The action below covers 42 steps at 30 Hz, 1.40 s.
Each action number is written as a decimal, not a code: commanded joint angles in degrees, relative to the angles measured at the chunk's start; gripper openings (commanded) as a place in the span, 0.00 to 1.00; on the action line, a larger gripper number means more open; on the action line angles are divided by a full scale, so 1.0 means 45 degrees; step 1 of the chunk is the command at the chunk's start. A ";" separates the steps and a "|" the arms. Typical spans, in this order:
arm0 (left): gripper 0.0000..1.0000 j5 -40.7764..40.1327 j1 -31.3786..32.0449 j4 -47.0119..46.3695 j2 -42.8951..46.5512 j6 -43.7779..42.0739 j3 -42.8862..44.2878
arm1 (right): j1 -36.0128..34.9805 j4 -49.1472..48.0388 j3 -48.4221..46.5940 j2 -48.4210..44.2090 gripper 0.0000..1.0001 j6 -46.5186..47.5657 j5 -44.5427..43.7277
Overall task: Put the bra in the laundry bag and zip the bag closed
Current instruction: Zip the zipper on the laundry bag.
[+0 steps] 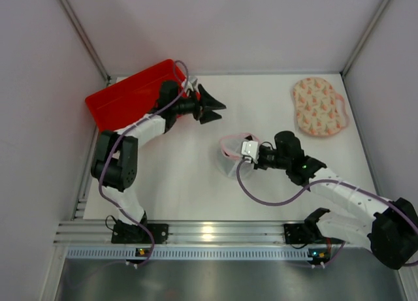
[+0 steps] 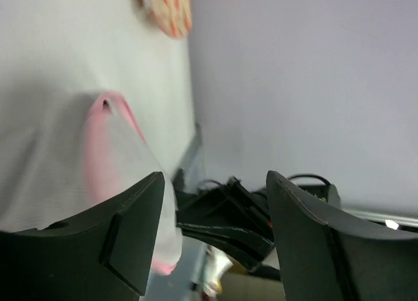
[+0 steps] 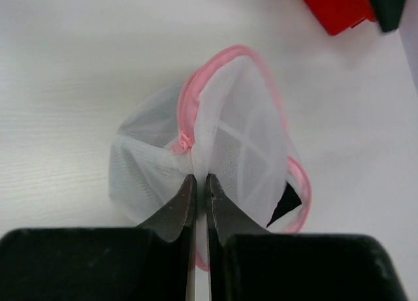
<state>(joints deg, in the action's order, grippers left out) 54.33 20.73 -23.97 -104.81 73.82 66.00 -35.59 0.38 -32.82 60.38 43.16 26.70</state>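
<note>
Left gripper (image 1: 217, 110) hangs spread open over the white table (image 1: 176, 183), just off a red tray (image 1: 134, 95). Right gripper (image 1: 239, 155) is right on the laundry bag (image 1: 226, 164) mid-table. Peach patterned piece (image 1: 319, 106) sits far right, well apart.

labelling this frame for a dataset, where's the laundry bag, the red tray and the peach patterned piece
laundry bag (image 3: 241, 144), right wrist view, on its white mesh side
red tray (image 1: 127, 95), top external view, on its bare red middle
peach patterned piece (image 1: 318, 106), top external view, on its centre

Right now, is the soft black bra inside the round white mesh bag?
Inside: black bra shows within the mesh bag, by pink edging.
</note>
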 commanded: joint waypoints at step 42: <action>0.44 -0.9045 0.6077 0.9799 0.5656 -1.7694 -0.1092 | -0.0078 0.0169 -0.2551 0.2579 0.00 -1.4629 0.0024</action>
<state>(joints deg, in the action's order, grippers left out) 15.40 47.97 21.21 -78.83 -4.71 58.30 -35.59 2.15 -41.80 71.46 -21.28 25.69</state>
